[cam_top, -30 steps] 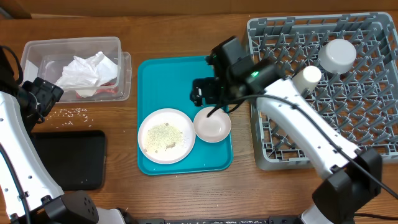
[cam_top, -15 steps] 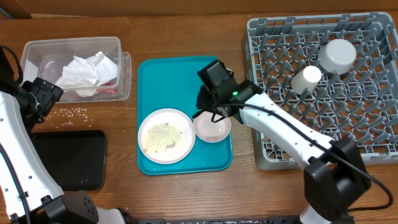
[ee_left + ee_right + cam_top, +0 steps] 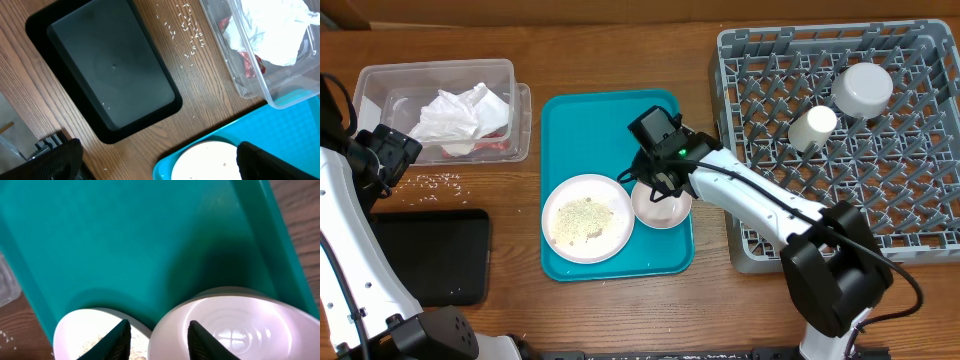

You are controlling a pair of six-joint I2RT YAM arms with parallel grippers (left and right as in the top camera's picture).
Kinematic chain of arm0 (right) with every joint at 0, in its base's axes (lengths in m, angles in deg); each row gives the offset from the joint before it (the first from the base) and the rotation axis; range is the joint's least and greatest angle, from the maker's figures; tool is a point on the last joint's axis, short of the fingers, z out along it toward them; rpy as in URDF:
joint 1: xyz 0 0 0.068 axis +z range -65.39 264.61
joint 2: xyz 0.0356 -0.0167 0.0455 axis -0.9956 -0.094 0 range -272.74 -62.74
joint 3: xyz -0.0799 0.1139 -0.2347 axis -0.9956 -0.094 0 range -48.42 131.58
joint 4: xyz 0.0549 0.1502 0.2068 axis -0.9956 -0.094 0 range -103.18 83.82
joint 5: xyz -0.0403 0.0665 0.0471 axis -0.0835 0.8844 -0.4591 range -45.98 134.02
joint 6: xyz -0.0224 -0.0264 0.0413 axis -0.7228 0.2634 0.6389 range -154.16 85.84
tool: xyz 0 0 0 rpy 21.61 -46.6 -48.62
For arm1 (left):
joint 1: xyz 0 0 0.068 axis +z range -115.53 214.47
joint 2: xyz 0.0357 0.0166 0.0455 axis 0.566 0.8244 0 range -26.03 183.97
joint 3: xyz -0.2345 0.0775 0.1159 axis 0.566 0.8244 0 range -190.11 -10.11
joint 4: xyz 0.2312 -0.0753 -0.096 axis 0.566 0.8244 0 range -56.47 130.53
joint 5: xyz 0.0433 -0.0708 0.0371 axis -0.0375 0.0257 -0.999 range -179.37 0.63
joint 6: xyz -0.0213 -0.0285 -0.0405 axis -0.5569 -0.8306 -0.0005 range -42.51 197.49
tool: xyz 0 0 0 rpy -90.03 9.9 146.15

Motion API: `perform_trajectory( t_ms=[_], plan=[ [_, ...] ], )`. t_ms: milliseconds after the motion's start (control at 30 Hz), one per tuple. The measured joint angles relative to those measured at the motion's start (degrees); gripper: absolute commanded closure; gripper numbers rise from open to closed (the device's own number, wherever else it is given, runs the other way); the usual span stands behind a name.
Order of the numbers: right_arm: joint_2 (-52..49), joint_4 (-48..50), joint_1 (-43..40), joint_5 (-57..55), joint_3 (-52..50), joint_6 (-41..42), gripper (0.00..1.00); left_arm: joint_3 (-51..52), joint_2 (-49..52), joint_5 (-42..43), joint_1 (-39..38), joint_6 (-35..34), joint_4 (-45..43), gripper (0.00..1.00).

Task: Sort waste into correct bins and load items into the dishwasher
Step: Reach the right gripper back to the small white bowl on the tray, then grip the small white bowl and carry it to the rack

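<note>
White bowl (image 3: 235, 330) rim between right hand (image 3: 159, 336) fingers (image 3: 119, 339).

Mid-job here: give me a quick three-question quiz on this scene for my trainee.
1. True or false: the plate sits in the dish rack.
2. What lies in the clear tub? A napkin; B spoon; C sponge.
3. Fill in: the right claw straddles the rim of the white ____.
Key: 1 false, it is on the teal tray; 2 A; 3 bowl.
</note>
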Motion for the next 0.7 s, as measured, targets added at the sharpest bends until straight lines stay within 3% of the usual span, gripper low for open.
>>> perform_trajectory(
  t_ms=[367,633,700],
  plan=[
    [-3.02,1.40,0.00,1.46,0.00,1.40,0.61,0.00,0.00,0.02,0.00,0.00,0.00,0.00],
    [-5.27,1.90,0.15,3.45,0.02,1.92,0.75,0.00,0.00,0.02,0.00,0.00,0.00,0.00],
    [-5.27,1.86,0.37,4.11,0.04,1.70,0.82,0.00,0.00,0.02,0.00,0.00,0.00,0.00]
  ],
)
